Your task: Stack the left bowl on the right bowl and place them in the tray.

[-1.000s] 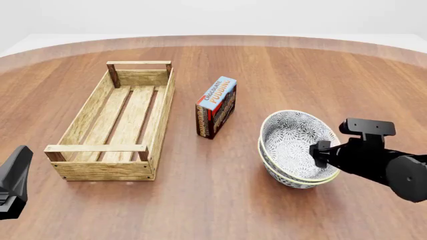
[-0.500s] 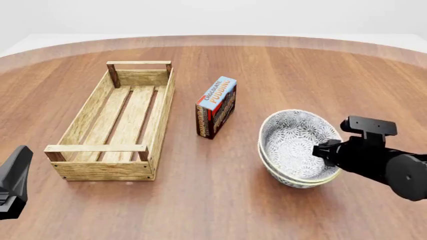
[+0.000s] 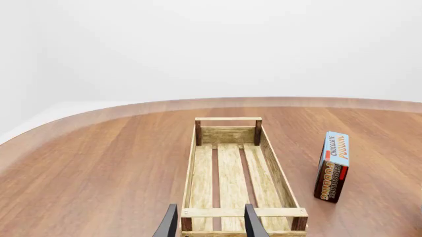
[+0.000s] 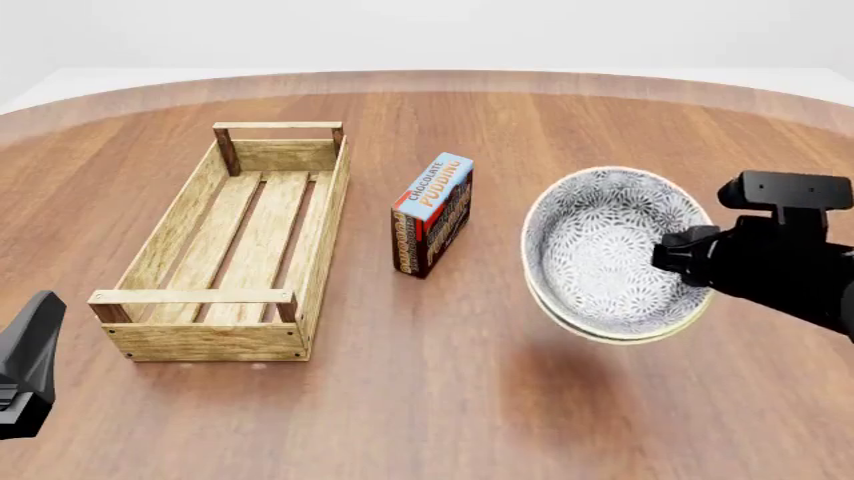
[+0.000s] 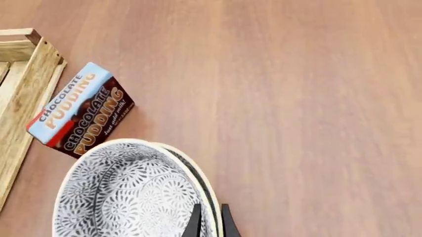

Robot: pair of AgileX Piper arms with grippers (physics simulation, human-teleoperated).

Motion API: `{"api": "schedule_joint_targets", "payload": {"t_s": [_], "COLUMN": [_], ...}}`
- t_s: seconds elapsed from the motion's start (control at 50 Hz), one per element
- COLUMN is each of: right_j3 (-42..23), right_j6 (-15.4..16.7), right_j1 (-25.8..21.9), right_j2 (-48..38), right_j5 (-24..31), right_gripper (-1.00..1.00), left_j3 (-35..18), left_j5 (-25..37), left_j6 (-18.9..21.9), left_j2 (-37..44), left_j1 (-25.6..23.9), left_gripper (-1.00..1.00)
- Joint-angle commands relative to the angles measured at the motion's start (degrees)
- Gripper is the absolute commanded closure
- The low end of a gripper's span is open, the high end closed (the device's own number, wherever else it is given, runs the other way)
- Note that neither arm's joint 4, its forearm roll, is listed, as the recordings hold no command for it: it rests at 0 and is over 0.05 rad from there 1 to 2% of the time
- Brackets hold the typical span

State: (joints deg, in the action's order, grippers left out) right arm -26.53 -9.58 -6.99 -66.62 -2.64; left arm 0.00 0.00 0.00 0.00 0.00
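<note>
Bowls (image 4: 607, 250), one nested in the other, hang in the air to the right of the pudding box (image 4: 433, 215), tilted so the patterned inside faces the front camera, with a soft shadow on the table (image 4: 441, 400) beneath them. Starting far left of the box, the left gripper (image 3: 209, 222) sits low at the near left table edge, just short of the tray's near end; its two fingers (image 3: 169, 224) stand apart with nothing between them. The tray (image 4: 227, 245) lies left of the box, lengthwise away from the arms, its slatted bottom bare. The box itself stands upright on its narrow edge, near the tray's right wall but apart from it (blue top, brown side with lettering). Right of the box, the right gripper (image 5: 211, 219) pinches the stacked rims on their right side, one finger (image 5: 195, 221) inside the upper bowl and the other outside, narrowly set with both rims clamped between.
</note>
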Motion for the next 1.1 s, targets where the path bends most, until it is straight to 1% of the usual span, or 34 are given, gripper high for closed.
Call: {"api": "schedule_joint_targets", "payload": {"t_s": [0.02, 0.04, 0.06, 0.1, 0.22, 0.24, 0.26, 0.42, 0.46, 0.5, 0.52, 0.56, 0.58, 0.62, 0.76, 0.82, 0.86, 0.9, 0.94, 0.96, 1.0, 1.04, 1.1], "right_j3": [-5.7, -7.5, -8.7, -11.5, -20.6, -22.1, -22.1, -33.6, -36.3, -37.4, -40.0, -41.1, -43.6, -46.1, -52.7, -56.7, -58.7, -60.2, -61.9, -63.5, -64.3, -66.1, -69.4], "right_j6": [-1.2, -0.7, -1.2, -0.6, 0.2, 0.9, 0.9, 2.1, 3.1, 3.0, 3.2, 3.3, 3.3, 3.4, 1.8, 1.5, 1.1, -0.5, -1.0, -2.1, -2.0, -2.9, -3.5], "right_j1": [-0.9, -1.2, -1.9, -2.5, -5.7, -6.2, -6.2, -9.8, -10.7, -10.8, -11.4, -11.7, -12.4, -13.2, -16.4, -19.0, -19.4, -20.9, -21.7, -22.7, -22.9, -24.0, -24.3], "right_j2": [7.5, 7.7, 8.3, 7.9, 5.1, 4.6, 4.6, -1.7, -3.2, -4.1, -6.2, -7.1, -9.2, -11.1, -16.5, -19.3, -20.9, -22.5, -24.4, -26.4, -27.2, -29.0, -31.7], "right_j5": [6.7, 8.2, 9.0, 10.6, 14.9, 15.8, 15.8, 19.0, 19.3, 19.5, 19.7, 19.8, 19.8, 19.8, 19.4, 19.2, 19.4, 19.0, 18.9, 18.7, 18.7, 18.6, 18.8], "right_gripper": [1.0, 1.0, 1.0, 1.0, 1.0, 1.0, 1.0, 1.0, 1.0, 1.0, 1.0, 1.0, 1.0, 1.0, 1.0, 1.0, 1.0, 1.0, 1.0, 1.0, 1.0, 1.0, 1.0], "left_j3": [0.0, 0.0, 0.0, 0.0, 0.0, 0.0, 0.0, 0.0, 0.0, 0.0, 0.0, 0.0, 0.0, 0.0, 0.0, 0.0, 0.0, 0.0, 0.0, 0.0, 0.0, 0.0, 0.0], "left_j5": [0.0, 0.0, 0.0, 0.0, 0.0, 0.0, 0.0, 0.0, 0.0, 0.0, 0.0, 0.0, 0.0, 0.0, 0.0, 0.0, 0.0, 0.0, 0.0, 0.0, 0.0, 0.0, 0.0], "left_j6": [0.0, 0.0, 0.0, 0.0, 0.0, 0.0, 0.0, 0.0, 0.0, 0.0, 0.0, 0.0, 0.0, 0.0, 0.0, 0.0, 0.0, 0.0, 0.0, 0.0, 0.0, 0.0, 0.0], "left_j2": [0.0, 0.0, 0.0, 0.0, 0.0, 0.0, 0.0, 0.0, 0.0, 0.0, 0.0, 0.0, 0.0, 0.0, 0.0, 0.0, 0.0, 0.0, 0.0, 0.0, 0.0, 0.0, 0.0], "left_j1": [0.0, 0.0, 0.0, 0.0, 0.0, 0.0, 0.0, 0.0, 0.0, 0.0, 0.0, 0.0, 0.0, 0.0, 0.0, 0.0, 0.0, 0.0, 0.0, 0.0, 0.0, 0.0, 0.0], "left_gripper": [-1.0, -1.0, -1.0, -1.0, -1.0, -1.0, -1.0, -1.0, -1.0, -1.0, -1.0, -1.0, -1.0, -1.0, -1.0, -1.0, -1.0, -1.0, -1.0, -1.0, -1.0, -1.0, -1.0]}}
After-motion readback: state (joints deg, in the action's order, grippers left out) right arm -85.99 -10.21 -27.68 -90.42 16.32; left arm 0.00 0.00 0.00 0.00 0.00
